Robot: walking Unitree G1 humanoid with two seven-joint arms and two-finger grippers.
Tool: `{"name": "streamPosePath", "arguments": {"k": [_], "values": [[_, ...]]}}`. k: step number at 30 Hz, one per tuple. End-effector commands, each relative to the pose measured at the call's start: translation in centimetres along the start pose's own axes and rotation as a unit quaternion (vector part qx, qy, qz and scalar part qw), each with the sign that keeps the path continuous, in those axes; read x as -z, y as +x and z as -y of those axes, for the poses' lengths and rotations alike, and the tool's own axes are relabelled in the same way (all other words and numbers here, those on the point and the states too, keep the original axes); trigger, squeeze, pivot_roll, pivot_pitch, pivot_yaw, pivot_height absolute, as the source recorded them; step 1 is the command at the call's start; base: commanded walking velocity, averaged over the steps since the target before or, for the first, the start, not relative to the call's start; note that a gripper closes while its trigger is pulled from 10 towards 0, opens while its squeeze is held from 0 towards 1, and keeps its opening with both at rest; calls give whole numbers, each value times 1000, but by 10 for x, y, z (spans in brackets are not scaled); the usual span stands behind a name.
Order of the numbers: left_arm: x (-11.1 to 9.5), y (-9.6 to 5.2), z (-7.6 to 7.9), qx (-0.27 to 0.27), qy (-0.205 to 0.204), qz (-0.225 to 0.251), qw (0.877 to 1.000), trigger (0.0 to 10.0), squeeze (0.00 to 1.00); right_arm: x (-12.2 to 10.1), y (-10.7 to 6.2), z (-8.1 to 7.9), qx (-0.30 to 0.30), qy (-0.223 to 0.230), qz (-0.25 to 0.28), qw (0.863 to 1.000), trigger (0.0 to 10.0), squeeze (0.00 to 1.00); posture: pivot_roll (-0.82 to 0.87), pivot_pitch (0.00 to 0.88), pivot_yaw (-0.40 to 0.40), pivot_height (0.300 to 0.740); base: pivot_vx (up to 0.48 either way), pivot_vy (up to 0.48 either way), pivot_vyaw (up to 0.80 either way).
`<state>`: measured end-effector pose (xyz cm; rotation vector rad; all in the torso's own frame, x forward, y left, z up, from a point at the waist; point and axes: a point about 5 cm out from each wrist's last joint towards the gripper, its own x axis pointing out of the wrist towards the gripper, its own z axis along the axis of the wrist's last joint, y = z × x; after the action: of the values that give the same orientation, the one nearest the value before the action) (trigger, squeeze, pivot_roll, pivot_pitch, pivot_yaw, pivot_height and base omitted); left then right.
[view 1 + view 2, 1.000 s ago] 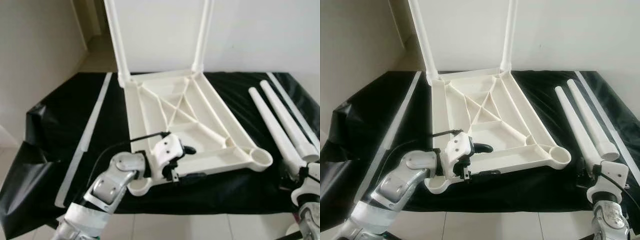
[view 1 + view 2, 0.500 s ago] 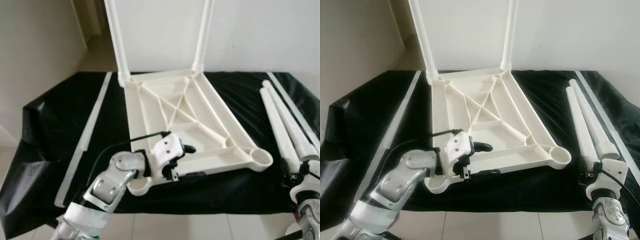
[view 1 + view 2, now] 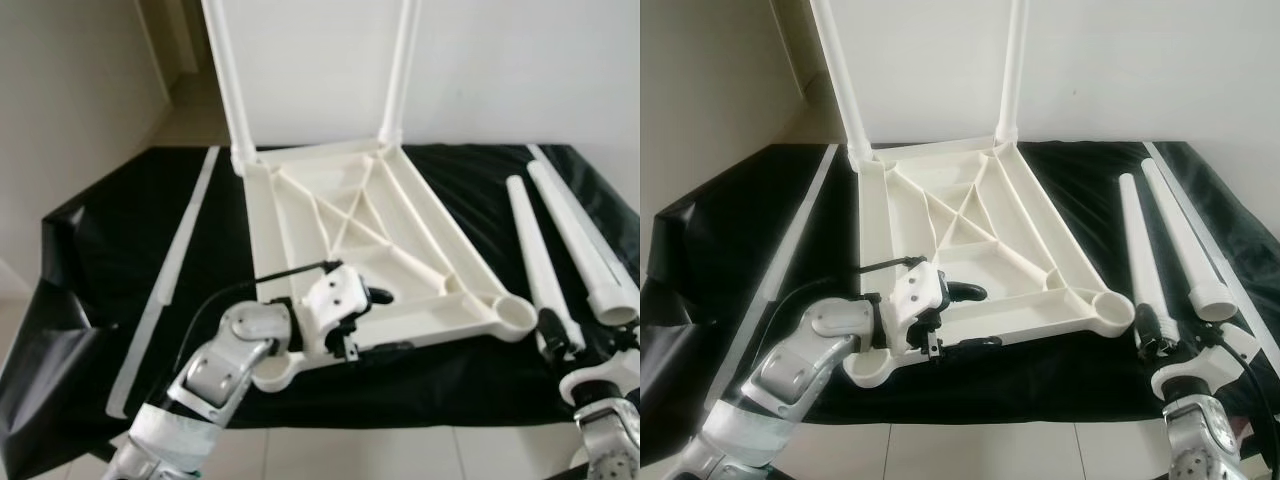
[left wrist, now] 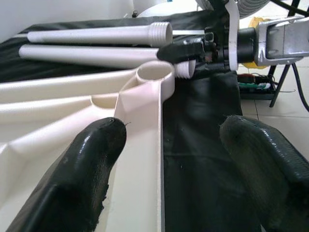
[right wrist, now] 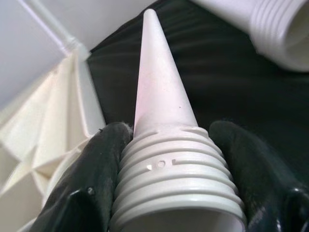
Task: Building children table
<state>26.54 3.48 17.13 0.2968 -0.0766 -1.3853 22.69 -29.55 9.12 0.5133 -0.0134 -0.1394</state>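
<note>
White tabletop (image 3: 370, 240) lies upside down on my black cloth (image 3: 110, 250), two legs already standing at its far corners. My left gripper (image 3: 365, 322) straddles the near rim, fingers (image 4: 96, 159) spread, one inside the rim, one outside. My right gripper (image 3: 1155, 335) is clamped on the threaded end of a loose leg (image 3: 1134, 245), just beside the empty near-right socket (image 3: 517, 317). Another leg (image 3: 580, 235) lies alongside.

Upright table legs (image 3: 222, 80) cropped above
</note>
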Motion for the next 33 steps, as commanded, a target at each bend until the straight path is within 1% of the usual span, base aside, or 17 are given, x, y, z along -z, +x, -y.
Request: {"name": "streamPosePath", "arguments": {"k": [1, 5, 6, 7, 8, 10, 14, 19, 21, 22, 23, 24, 26, 27, 29, 30, 33], "values": [[0, -1, -2, -3, 4, -1, 1000, 10000, 0, 9, 2, -13, -41, 25, -22, 999, 10000, 0, -66, 0, 36, 740, 0, 0, 0], [-1, -1, -2, -3, 4, 1, 1000, 10000, 0, 9, 1, -16, -60, 28, -31, 997, 10000, 0, -65, 0, 34, 740, 0, 0, 0], [-1, -1, -2, -4, 4, 1, 1000, 10000, 0, 8, 0, -17, -68, 12, -32, 997, 10000, 553, -64, 0, 33, 740, 0, 0, 0], [-1, -1, -2, -4, 4, 1, 1000, 10000, 0, 8, 0, -17, -68, 12, -32, 997, 10000, 553, -64, 0, 33, 740, 0, 0, 0], [-1, -1, -2, -6, 3, 2, 1000, 10000, 0, 6, -1, -17, -75, -2, -28, 997, 10000, 1000, -64, 0, 32, 740, 0, 0, 0], [-1, -1, -2, -7, 3, 4, 1000, 10000, 0, -1, -2, -18, -77, -51, -12, 996, 10000, 1000, -65, 0, 34, 740, 0, 0, 0], [-1, -1, -2, -7, 1, 5, 1000, 10000, 0, -8, -2, -20, -74, -81, 7, 994, 10000, 1000, -68, 0, 36, 740, 0, 0, 0], [-1, -1, -2, -5, -1, 6, 1000, 10000, 0, -9, -2, -25, -87, -124, -10, 988, 10000, 1000, -71, 0, 40, 740, 0, 0, 0], [-1, -1, -2, -5, -1, 6, 1000, 10000, 0, -9, -2, -25, -87, -124, -10, 988, 10000, 1000, -71, 0, 40, 740, 0, 0, 0], [-2, -1, -2, -5, -1, 6, 1000, 10000, 0, -10, -2, -29, -96, -147, -13, 984, 10000, 0, -71, 0, 39, 740, 0, 0, 0], [-2, -1, -3, -5, -1, 7, 1000, 10000, 0, -10, -2, -31, -102, -177, -18, 979, 10000, 0, -71, 0, 39, 740, 0, 0, 0], [-2, -1, -3, -5, -1, 7, 1000, 10000, 0, -10, -2, -31, -102, -177, -18, 979, 10000, 0, -71, 0, 39, 740, 0, 0, 0], [-2, -2, -3, -7, -2, 6, 1000, 10000, 0, -11, -3, -31, -99, -237, -28, 966, 10000, 0, -68, 3, 36, 740, 0, 0, 0], [-2, -2, -3, -7, -2, 6, 1000, 10000, 0, -11, -3, -31, -99, -237, -28, 966, 10000, 0, -68, 3, 36, 740, 0, 0, 0], [-2, -3, -3, -9, -3, 7, 1000, 10000, 0, -10, -5, -29, -91, -280, -40, 955, 10000, 0, -68, 5, 34, 740, 0, 0, 0], [-2, -3, -3, -9, -3, 7, 1000, 10000, 0, -10, -5, -29, -91, -280, -40, 955, 10000, 0, -68, 5, 34, 740, 0, 0, 0], [-2, -3, -4, -12, -4, 7, 1000, 10000, 0, -8, -7, -25, -80, -322, -48, 942, 10000, 0, -67, 7, 32, 740, 0, 0, 0]]}}
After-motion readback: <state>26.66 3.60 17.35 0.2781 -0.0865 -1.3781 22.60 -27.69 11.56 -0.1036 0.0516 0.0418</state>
